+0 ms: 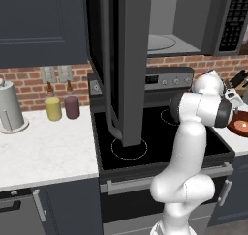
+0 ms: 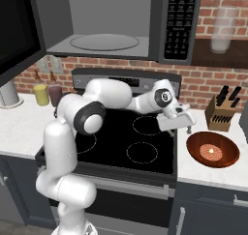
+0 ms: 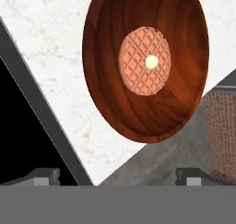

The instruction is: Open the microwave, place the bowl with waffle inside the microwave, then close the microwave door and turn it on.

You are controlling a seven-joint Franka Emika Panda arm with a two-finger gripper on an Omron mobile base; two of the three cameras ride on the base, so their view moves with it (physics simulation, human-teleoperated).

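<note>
White worktop (image 2: 208, 173) right of stove: bowl (image 2: 213, 149) holding waffle (image 2: 211, 152); microwave door (image 1: 131, 65) already open; fingers (image 3: 44, 176) spread wide, empty, near bowl; next likely descent and rim grasp.

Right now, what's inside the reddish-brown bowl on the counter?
A round waffle with a pale dab at its centre lies flat in the middle of the bowl. The bowl's bottom beneath the waffle is covered.
</note>
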